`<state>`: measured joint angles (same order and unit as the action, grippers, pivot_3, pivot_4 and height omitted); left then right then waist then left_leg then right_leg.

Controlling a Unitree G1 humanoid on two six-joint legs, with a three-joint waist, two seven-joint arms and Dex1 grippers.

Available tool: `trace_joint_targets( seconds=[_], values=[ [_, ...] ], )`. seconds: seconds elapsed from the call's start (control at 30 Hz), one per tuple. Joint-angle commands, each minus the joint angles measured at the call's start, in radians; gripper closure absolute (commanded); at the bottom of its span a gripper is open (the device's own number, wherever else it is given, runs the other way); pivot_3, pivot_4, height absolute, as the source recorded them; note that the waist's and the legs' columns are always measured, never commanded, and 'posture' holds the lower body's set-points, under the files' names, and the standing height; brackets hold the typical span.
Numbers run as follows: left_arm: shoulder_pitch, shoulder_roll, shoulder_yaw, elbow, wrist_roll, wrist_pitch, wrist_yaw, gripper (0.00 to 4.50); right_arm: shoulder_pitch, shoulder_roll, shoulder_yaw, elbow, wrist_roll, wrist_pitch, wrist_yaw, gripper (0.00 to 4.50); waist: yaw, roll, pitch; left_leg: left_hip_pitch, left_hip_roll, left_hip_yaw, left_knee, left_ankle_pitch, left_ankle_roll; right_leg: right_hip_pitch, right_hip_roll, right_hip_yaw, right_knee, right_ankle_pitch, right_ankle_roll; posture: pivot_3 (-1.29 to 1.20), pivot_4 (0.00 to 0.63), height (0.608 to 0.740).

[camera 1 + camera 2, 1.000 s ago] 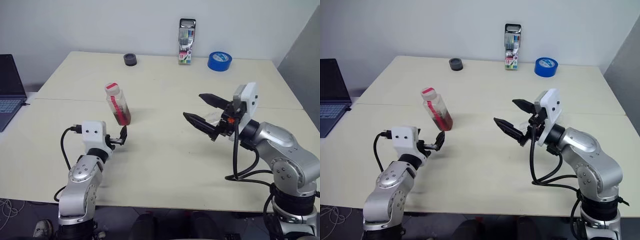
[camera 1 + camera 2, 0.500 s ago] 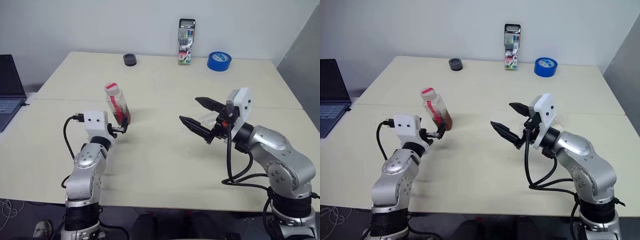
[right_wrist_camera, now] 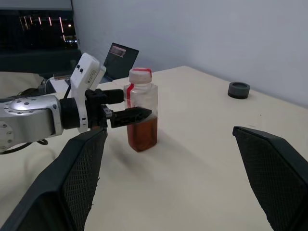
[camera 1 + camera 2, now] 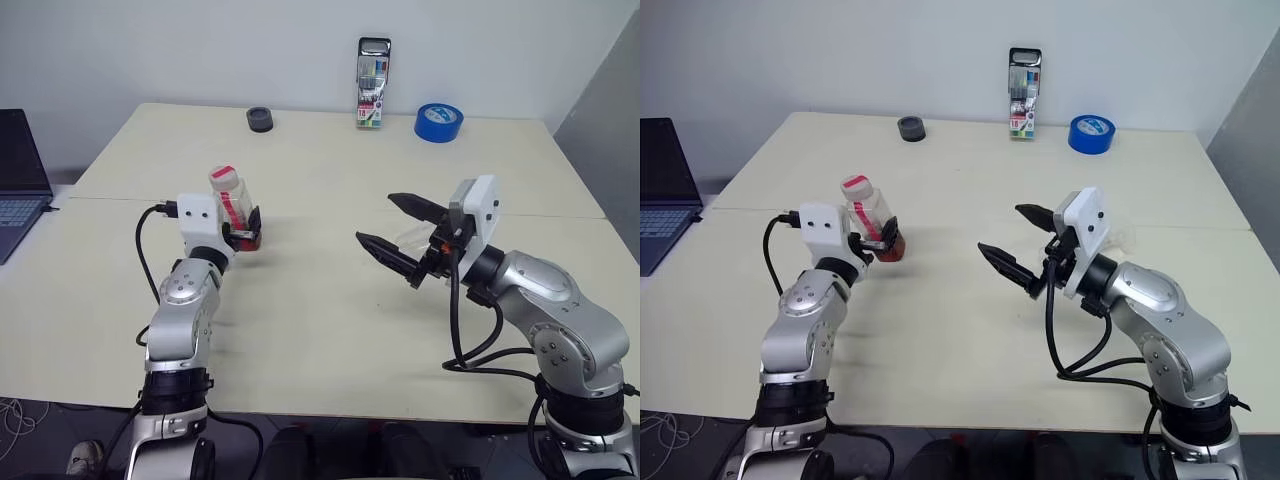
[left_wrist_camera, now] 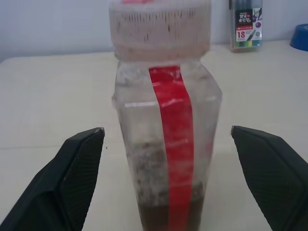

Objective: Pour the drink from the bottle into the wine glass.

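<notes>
The bottle (image 4: 236, 211) stands upright on the left half of the cream bench (image 4: 320, 330), a small clear squarish plastic container with a red vertical label strip and a pink-and-white cap. The drink (image 3: 142, 134), an amber reddish-brown liquid, fills roughly the lower third of it. The left end effector (image 4: 245, 228) is at the bottle's lower body with its two black fingers (image 5: 79, 168) spread apart, one on each side of the bottle; in the left wrist view a clear gap shows between each finger and the bottle wall, so there is no contact and no grip. The bottle sits between the fingers, near their tips. The right end effector (image 4: 393, 230) is held above the bench to the right of centre, well apart from the bottle, pointing toward it, with its fingers wide apart and nothing between them. A clear, colourless object shows just behind the right end effector's fingers (image 4: 412, 236), partly hidden by them; whether it is the wine glass cannot be confirmed. At the far edge of the bench, against the wall, a pack of coloured markers (image 4: 373, 82) stands upright, with a roll of blue tape (image 4: 438, 121) lying just to its right and a small dark round object (image 4: 261, 118) to its left. A laptop (image 4: 20, 180) sits open at the far left, beside the bench.
</notes>
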<state>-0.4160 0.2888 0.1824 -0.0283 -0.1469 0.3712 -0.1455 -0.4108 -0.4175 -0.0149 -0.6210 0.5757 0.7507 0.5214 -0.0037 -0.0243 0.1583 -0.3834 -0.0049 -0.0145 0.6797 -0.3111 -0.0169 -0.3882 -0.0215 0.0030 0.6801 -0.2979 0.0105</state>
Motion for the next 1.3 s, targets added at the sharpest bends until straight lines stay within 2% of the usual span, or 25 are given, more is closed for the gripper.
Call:
trace_joint_targets(
  seconds=[0.03,0.43,0.9,0.93,0.97,1.17,1.23,1.3],
  values=[
    [-0.032,0.015,0.002,0.022,0.009,-0.050,-0.010,0.00,-0.020,-0.009,-0.009,-0.031,0.023,-0.014,0.000,0.03,0.000,0.000,0.000,0.000,0.000,0.000,0.000,0.000,0.000,0.000,0.000,0.000,0.000,0.000,0.000,0.00,0.150,0.740],
    [-0.111,0.017,0.001,0.142,0.013,-0.130,-0.028,0.00,-0.038,-0.017,-0.012,-0.021,0.025,-0.008,-0.006,0.03,0.000,0.000,0.000,0.000,0.000,0.000,0.000,0.001,-0.002,0.000,0.000,0.000,0.000,0.000,0.000,0.00,0.150,0.740],
    [-0.098,0.018,0.008,0.148,0.017,-0.141,-0.033,0.00,-0.036,-0.023,-0.016,-0.019,0.024,-0.006,-0.008,0.03,0.000,0.000,0.000,0.000,0.000,0.000,0.000,0.001,-0.002,0.000,0.000,0.000,0.000,0.000,0.000,0.00,0.150,0.740],
    [-0.096,0.016,0.016,0.149,0.013,-0.135,-0.028,0.40,-0.037,-0.024,-0.016,-0.019,0.023,-0.007,-0.007,0.00,0.000,0.000,0.000,0.000,0.000,0.000,0.000,0.001,-0.002,0.000,0.000,0.000,0.000,0.000,0.000,0.00,0.150,0.740],
    [-0.094,0.016,0.019,0.152,0.011,-0.130,-0.026,0.59,-0.039,-0.025,-0.015,-0.017,0.020,-0.010,-0.006,0.00,0.000,0.000,0.000,0.000,0.000,0.000,0.000,0.001,-0.002,0.000,0.000,0.000,0.000,0.000,0.000,0.00,0.150,0.740],
    [-0.091,0.013,0.021,0.155,0.010,-0.133,-0.023,2.39,-0.042,-0.026,-0.014,-0.013,0.017,-0.014,-0.009,0.00,0.000,0.000,0.000,0.000,0.000,0.000,0.000,0.001,-0.002,0.000,0.000,0.000,0.000,0.000,0.000,0.00,0.150,0.740],
    [-0.088,0.014,0.023,0.155,0.009,-0.134,-0.023,2.67,-0.043,-0.026,-0.014,-0.013,0.017,-0.013,-0.009,0.00,-0.001,0.000,0.000,0.000,0.000,0.000,0.000,0.001,-0.002,0.000,0.000,0.000,0.000,0.000,0.000,0.00,0.150,0.740],
    [-0.089,0.016,0.025,0.158,0.010,-0.135,-0.022,2.68,-0.044,-0.026,-0.014,-0.012,0.017,-0.013,-0.010,0.00,-0.001,0.000,0.000,0.000,0.000,0.000,0.000,0.001,-0.002,0.000,0.000,0.000,0.000,0.000,0.000,0.00,0.150,0.740]
  ],
)
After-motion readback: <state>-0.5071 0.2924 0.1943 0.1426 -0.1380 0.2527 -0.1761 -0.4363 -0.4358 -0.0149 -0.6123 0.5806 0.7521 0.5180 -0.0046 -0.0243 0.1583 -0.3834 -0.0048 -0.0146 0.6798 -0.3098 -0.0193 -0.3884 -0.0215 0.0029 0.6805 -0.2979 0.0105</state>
